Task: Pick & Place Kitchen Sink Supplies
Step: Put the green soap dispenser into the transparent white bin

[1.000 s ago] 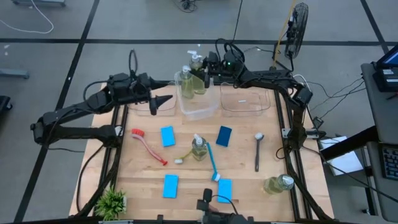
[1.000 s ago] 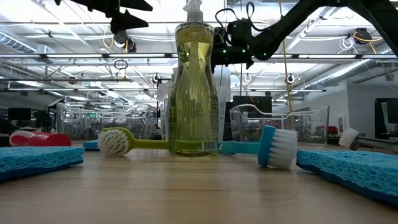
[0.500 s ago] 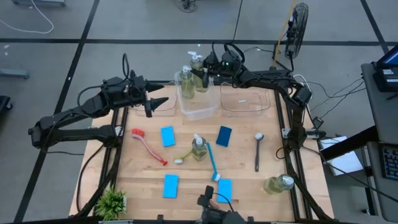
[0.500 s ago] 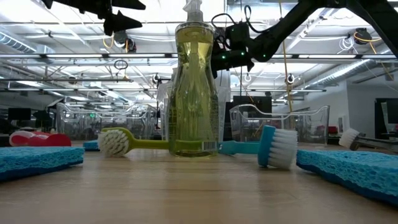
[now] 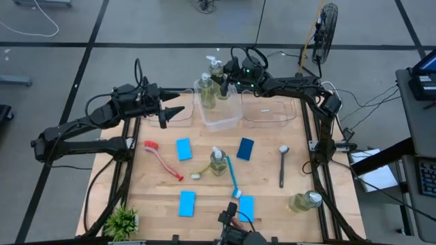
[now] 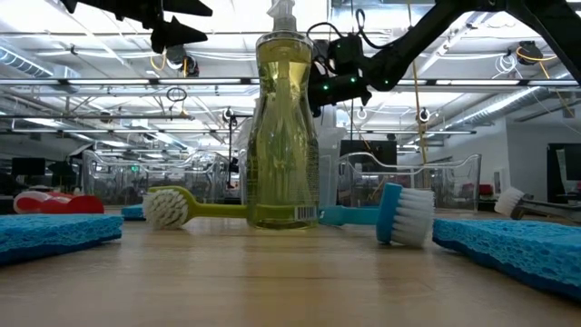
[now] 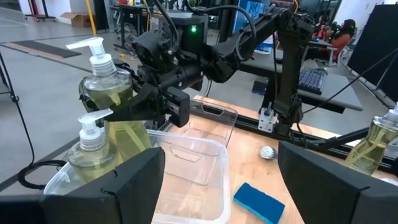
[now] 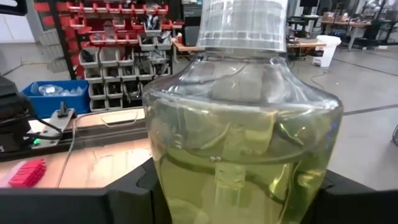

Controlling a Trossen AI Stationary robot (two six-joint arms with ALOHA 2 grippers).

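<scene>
My right gripper (image 5: 224, 81) is shut on a clear pump bottle (image 7: 107, 93) of yellow-green liquid, above the far end of the middle clear bin (image 5: 219, 116). A second pump bottle (image 7: 93, 158) stands in that bin. My left gripper (image 5: 174, 111) hangs open and empty over the left bin (image 5: 163, 117). A third bottle (image 5: 217, 163) stands mid-table on its base. A fourth bottle (image 5: 304, 201) lies at the near right. Several blue sponges (image 5: 183, 148) lie flat, as do the red (image 5: 162, 158), yellow-green (image 5: 203, 170), blue (image 5: 233, 180) and dark grey (image 5: 283, 163) brushes. My right gripper pinches the bottle's wide body just below its shoulder (image 7: 127, 99) between its two fingers (image 7: 163, 111). The fingers reach in level from the table's right side. The bottle leans in the hold. I cannot tell whether its base touches the bin.
A third clear bin (image 5: 268, 109) sits at the far right of the row. A small green potted plant (image 5: 122, 221) stands at the near left corner. The arms' frame rails (image 5: 320, 156) run along both table sides.
My right gripper has turned a little at the wrist with the bottle, which is tilted over the middle bin.
</scene>
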